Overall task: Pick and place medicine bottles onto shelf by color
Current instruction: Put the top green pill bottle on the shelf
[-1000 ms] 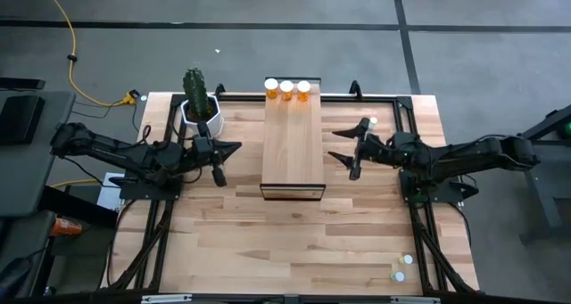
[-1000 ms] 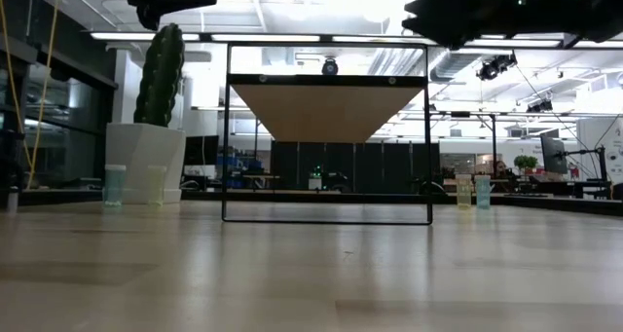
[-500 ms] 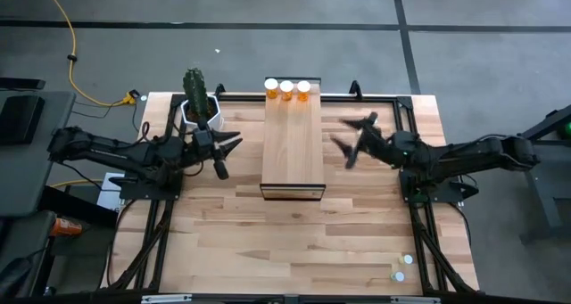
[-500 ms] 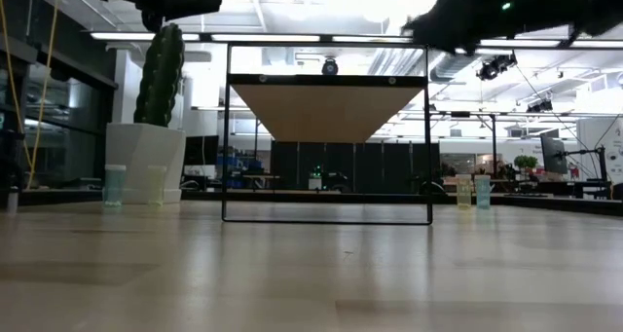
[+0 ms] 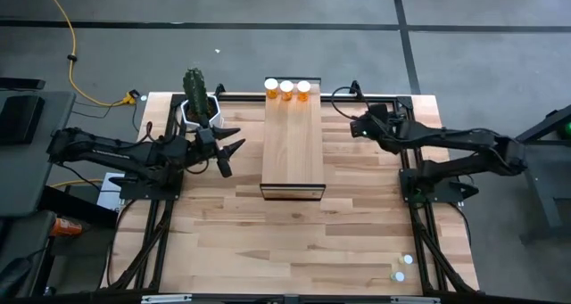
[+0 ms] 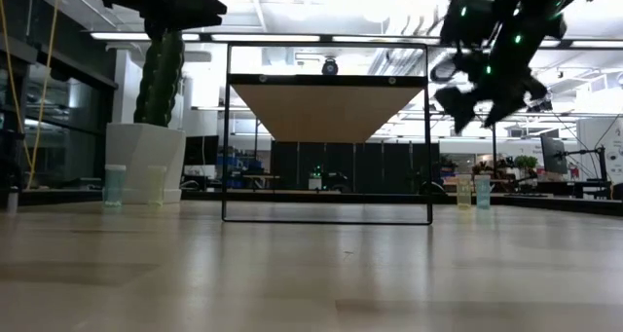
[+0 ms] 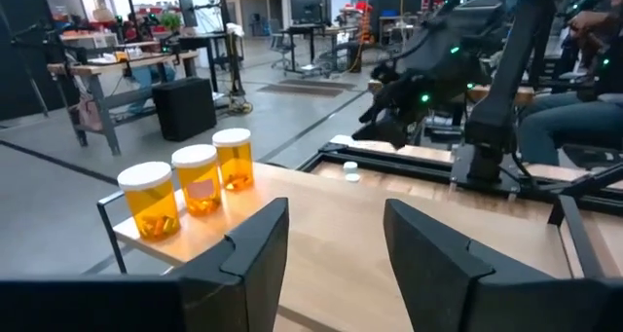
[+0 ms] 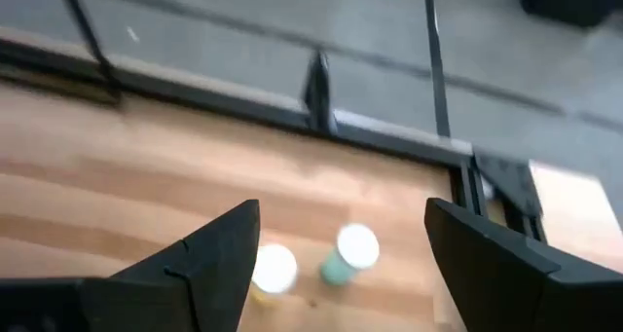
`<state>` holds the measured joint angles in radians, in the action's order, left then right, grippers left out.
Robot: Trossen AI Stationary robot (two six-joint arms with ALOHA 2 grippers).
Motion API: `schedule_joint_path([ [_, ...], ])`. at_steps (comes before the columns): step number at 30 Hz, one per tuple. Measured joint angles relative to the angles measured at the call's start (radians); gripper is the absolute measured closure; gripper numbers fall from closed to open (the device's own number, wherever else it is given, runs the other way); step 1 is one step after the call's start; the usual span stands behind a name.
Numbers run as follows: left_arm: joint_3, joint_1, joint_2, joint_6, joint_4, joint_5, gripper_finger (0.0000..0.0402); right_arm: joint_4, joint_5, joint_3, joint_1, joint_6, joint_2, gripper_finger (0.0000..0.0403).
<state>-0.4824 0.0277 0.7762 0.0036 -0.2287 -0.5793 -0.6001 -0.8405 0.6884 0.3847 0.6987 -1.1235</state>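
Three orange medicine bottles (image 5: 286,89) stand on the far end of the shelf (image 5: 292,148), also seen in the left wrist view (image 7: 195,183). My left gripper (image 7: 331,244) is open, held at the shelf's left side (image 5: 230,149) with nothing between its fingers. My right gripper (image 5: 356,126) is open, up over the table's far right (image 6: 469,100). Below it a pale yellow bottle (image 8: 274,270) and a green bottle (image 8: 350,250) stand on their bases on the tabletop. Two more small bottles (image 6: 114,186) stand by the cactus pot.
A white pot with a cactus (image 5: 198,106) stands at the far left, close to my left arm. Two white-capped bottles (image 5: 403,267) stand near the table's front right corner. Bare tabletop (image 5: 294,237) lies in front of the shelf.
My right gripper has swung from beside the shelf toward the table's far edge and tipped downward, staying open. My left gripper has drifted slightly toward the far edge and its fingers have spread apart.
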Motion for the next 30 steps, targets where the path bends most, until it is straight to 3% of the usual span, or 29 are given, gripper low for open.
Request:
schedule_joint_path([
  [3,0.000,0.000,0.001,0.000,-0.001,0.000,0.0239,-0.020,0.065,0.000,0.062,0.018,-0.040,0.0119],
  [21,0.000,0.000,0.002,0.000,0.000,0.000,0.0238,0.031,0.118,-0.001,0.229,0.053,-0.264,0.0120],
  [30,0.000,0.000,0.003,0.000,-0.001,0.000,0.0238,0.072,0.139,-0.002,0.265,0.053,-0.336,0.0152],
])
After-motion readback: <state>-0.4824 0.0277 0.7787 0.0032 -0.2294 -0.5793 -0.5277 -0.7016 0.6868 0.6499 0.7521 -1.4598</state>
